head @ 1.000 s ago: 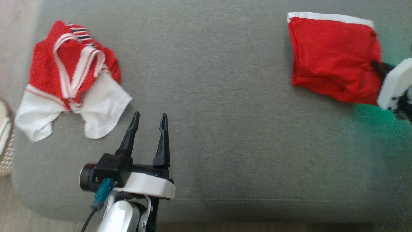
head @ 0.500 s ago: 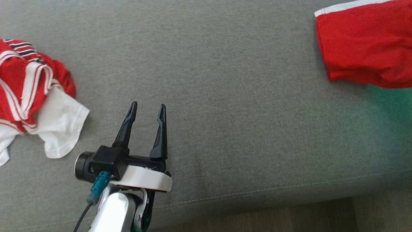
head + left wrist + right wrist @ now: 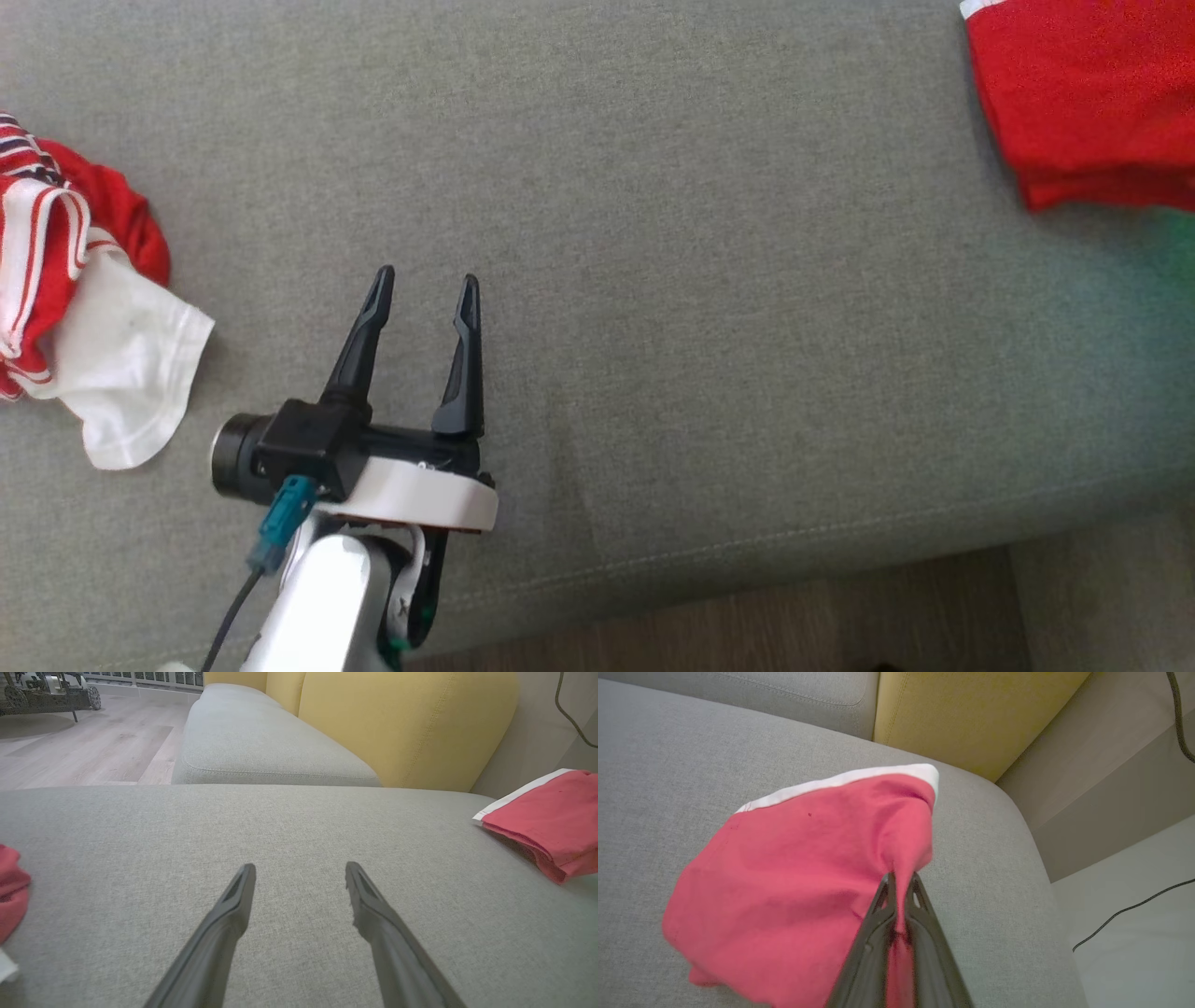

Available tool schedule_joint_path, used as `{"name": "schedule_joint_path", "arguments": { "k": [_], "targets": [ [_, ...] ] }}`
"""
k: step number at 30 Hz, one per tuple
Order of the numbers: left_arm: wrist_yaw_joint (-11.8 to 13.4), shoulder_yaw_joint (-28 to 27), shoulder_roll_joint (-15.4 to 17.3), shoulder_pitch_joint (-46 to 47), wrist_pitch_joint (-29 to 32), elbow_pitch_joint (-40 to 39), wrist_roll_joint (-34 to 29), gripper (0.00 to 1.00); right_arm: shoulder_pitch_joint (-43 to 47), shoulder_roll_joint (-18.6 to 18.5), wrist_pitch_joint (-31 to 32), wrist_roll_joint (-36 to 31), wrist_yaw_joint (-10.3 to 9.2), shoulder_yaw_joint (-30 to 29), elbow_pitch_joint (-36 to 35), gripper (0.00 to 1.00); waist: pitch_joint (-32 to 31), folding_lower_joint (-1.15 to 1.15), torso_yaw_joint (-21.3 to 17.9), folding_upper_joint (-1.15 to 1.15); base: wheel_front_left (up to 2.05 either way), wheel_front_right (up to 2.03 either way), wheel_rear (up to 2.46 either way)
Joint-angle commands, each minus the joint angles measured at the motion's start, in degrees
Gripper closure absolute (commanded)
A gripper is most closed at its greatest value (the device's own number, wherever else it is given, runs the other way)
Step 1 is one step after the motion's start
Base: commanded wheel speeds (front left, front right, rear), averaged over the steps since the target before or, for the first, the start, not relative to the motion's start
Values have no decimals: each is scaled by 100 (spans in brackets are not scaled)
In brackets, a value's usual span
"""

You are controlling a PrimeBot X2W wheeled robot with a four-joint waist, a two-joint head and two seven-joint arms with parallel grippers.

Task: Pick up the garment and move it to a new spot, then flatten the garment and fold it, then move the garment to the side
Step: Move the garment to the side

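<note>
I have the folded red garment (image 3: 794, 872), white hem band along one edge, pinched in my right gripper (image 3: 900, 883). Both fingers are clenched on a ridge of cloth near its right side, and the fabric is drawn up into a peak there. The rest of it lies on the grey sofa cushion (image 3: 653, 233), at the far right end near the rounded corner. In the head view it sits at the top right, cut off by the frame. My left gripper (image 3: 425, 278) hovers over the middle-left of the cushion, fingers spread apart and holding nothing. Further left, a crumpled red-and-white striped garment (image 3: 93, 317) lies well apart from the folded one. Behind the cushion stands a yellow backrest (image 3: 397, 723). A black cable (image 3: 1125, 910) trails across the pale floor (image 3: 1134, 961) beside the sofa.
</note>
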State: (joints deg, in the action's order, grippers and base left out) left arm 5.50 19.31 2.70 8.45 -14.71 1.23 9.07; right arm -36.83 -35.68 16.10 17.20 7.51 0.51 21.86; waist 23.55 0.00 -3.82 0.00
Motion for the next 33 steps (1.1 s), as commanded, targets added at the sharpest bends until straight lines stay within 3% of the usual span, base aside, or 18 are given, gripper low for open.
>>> {"name": "schedule_joint_path", "arguments": {
  "k": [1, 12, 13, 14, 15, 16, 25, 33],
  "targets": [
    [-17, -198, 18, 135, -29, -188, -44, 0, 93, -85, -81, -149, -2, -102, -235, 100, 38, 0, 1, 0, 0, 0, 0],
    [-24, -249, 18, 201, -29, -182, -12, 0, 180, 53, -242, -1036, -2, -603, -337, 100, 114, 0, 67, 0, 0, 0, 0],
    [-25, -240, 18, 202, -29, -180, -1, 0, 179, 87, -238, -1159, -2, -684, -313, 87, 106, 0, 75, 0, 0, 0, 0],
    [-24, -229, 18, 201, -29, -177, 9, 0, 188, 122, -217, -1292, -2, -749, -286, 55, 94, 0, 84, 0, 0, 0, 0],
    [-22, -220, 18, 196, -29, -172, 20, 0, 197, 173, -206, -1415, -2, -831, -267, 3, 73, 0, 92, 0, 0, 0, 0],
    [-18, -214, 18, 190, -29, -168, 29, 0, 210, 228, -208, -1547, -2, -918, -267, 0, 53, 0, 97, 0, 0, 0, 0],
    [19, -227, 18, 63, -29, -159, 71, 0, 319, 892, -1023, -2826, -2, -1349, -624, 0, -293, 0, 142, 0, 0, 0, 0],
    [191, -300, 18, -199, -29, -153, 149, 0, 733, 2159, -2221, -2595, -2, -717, -888, 0, -821, 0, 289, 0, 0, 0, 0]
  ]
}}
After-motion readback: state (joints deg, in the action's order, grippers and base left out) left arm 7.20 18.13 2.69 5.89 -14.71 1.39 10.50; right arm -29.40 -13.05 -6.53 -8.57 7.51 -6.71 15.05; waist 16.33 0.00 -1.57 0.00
